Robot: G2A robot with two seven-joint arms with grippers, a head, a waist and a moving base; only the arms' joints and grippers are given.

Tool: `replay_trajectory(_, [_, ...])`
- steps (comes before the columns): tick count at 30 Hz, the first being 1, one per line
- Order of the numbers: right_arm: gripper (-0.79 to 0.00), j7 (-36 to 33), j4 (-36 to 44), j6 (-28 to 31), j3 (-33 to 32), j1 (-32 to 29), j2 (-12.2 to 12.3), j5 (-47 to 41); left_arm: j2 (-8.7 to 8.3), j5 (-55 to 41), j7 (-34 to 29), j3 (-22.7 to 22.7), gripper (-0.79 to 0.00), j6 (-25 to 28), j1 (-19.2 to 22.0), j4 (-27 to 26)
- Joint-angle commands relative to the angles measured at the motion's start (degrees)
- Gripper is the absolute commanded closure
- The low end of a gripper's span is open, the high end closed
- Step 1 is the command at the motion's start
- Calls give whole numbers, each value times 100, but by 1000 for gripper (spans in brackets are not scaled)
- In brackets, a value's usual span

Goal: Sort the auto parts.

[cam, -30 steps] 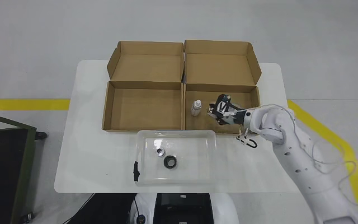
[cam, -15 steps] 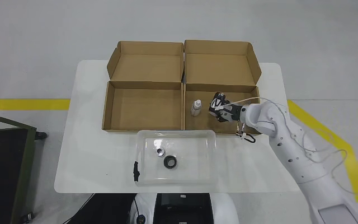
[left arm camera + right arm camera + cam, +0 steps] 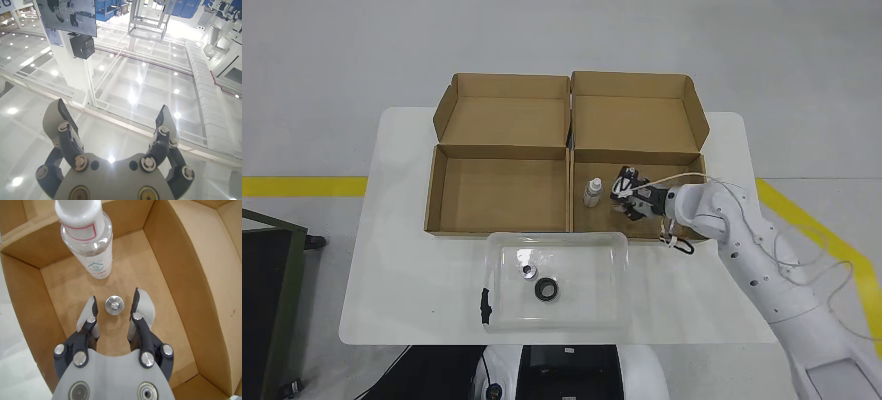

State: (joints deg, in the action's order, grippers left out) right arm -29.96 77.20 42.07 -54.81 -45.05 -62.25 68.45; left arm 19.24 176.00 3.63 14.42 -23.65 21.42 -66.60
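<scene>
Note right gripper (image 3: 114,300) (image 3: 626,189) spread, reaching into the right box (image 3: 191,291) (image 3: 640,152) and pointing at its floor. Find the metal disc (image 3: 114,305) lying flat on that floor directly between the fingers (image 3: 145,308), small stud at its centre, a narrow strip of bare cardboard on each side; touches neither pad.

Labels: see bottle (image 3: 88,243) (image 3: 593,190) standing upright just beyond the fingertips, near the disc yet apart from it. Carries a red-outlined rectangle on the white cap, a teal emblem and a line of red print low on the clear body; cannot make out the print.

Edges: log box walls rising on both sides of the claw, one nearer its finger than the other, with a box corner past the bottle. Find open floor on the claw's wider side and back along the arm.

Past the bottle from the claw, note left box (image 3: 497,190), sharing a wall with the right one. Across the box's front wall from the claw, well apart, find clear tray (image 3: 614,250) on the table (image 3: 402,250), holding a small silver part (image 3: 528,270) and a dark ring (image 3: 546,291); black piece (image 3: 484,305) at the tray edge farthest from the claw.

Log left gripper (image 3: 112,107) spread wide, ridged pads facing each other, aimed at a gridded ceiling (image 3: 132,79) with lamps
</scene>
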Motion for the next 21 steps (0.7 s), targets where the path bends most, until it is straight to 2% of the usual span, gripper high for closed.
replay_trajectory(1, [-785, 2, 48, -20, -21, -10, 3, -10, 0, 0, 0, 0, -785, 0, 0, 0])
replay_trajectory(9, [-785, 37, 755, -59, -553, -206, 133, -18, 0, 0, 0, 0, -785, 0, 0, 0])
replay_trajectory(15, [-785, 4, 1755, 41, -1053, -714, 272, -182, 0, 0, 0, 0, -785, 0, 0, 0])
replay_trajectory(21, [-785, -176, 2804, 253, -1240, -1233, 363, -254, 0, 0, 0, 0, -785, 0, 0, 0])
